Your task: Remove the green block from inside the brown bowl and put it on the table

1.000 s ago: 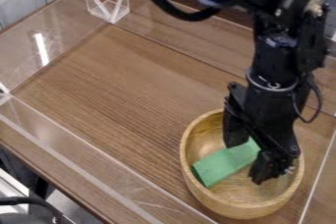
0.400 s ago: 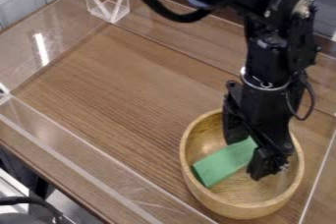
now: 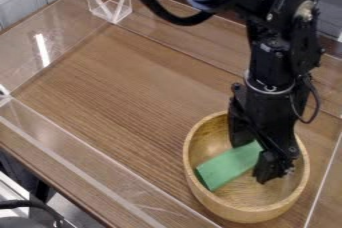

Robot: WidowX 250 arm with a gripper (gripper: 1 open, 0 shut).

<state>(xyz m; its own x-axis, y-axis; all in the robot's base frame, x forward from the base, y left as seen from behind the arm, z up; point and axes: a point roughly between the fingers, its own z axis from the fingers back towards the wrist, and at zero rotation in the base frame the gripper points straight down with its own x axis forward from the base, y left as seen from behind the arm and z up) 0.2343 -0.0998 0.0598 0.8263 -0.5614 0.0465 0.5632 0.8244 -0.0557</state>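
Lying in the bowl point(image 3: 247, 213), the block point(image 3: 227, 168). Hanging close over it, gripper point(image 3: 249, 152) with jaws spread wide. Could easily snag the thick rim with a fingertip on closing or lifting, tipping the bowl; could also pinch only the block's end.

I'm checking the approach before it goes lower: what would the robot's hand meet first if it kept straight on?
Probably the green block inside the brown bowl; from this single view, depth between fingertips and block is unclear.
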